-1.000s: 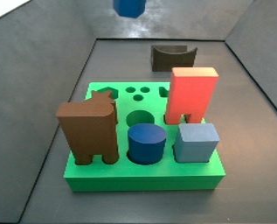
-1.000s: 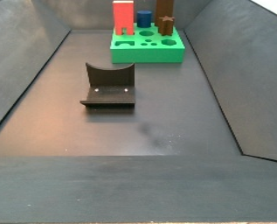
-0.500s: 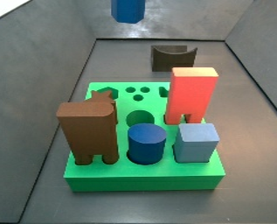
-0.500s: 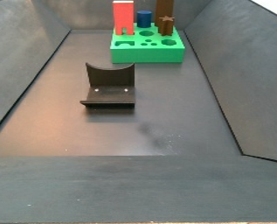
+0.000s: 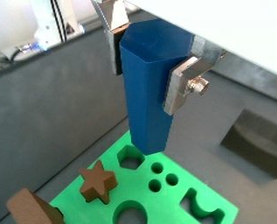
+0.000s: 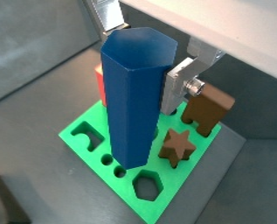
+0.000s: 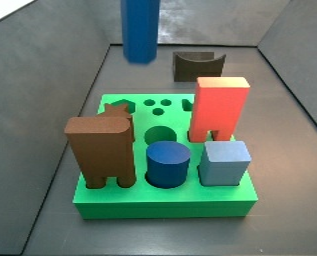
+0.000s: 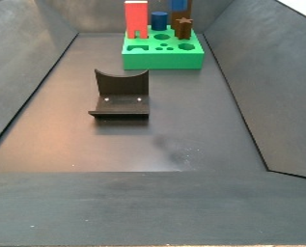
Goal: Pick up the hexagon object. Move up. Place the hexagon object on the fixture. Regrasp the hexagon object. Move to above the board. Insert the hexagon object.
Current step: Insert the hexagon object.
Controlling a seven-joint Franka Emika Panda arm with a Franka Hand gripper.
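Now the long dark blue hexagonal bar (image 7: pixel 141 28), clamped upright in the hand (image 5: pixel 152 54), has dropped lower over the bright green holed board (image 7: pixel 121 200), toward its twelve o'clock edge, so insertion looks near.

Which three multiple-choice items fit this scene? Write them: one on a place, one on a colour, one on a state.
1. Where is the blue bar?
A. on the fixture
B. in the air over the board
C. flat on the floor

2. What colour is the board?
A. green
B. yellow
C. red

3. How is the gripper?
A. open, empty
B. out of view
C. shut on the bar

1 B: the bar hangs upright over the board.
2 A: its slab is bright green.
3 C: the gripper plates press the bar's sides.
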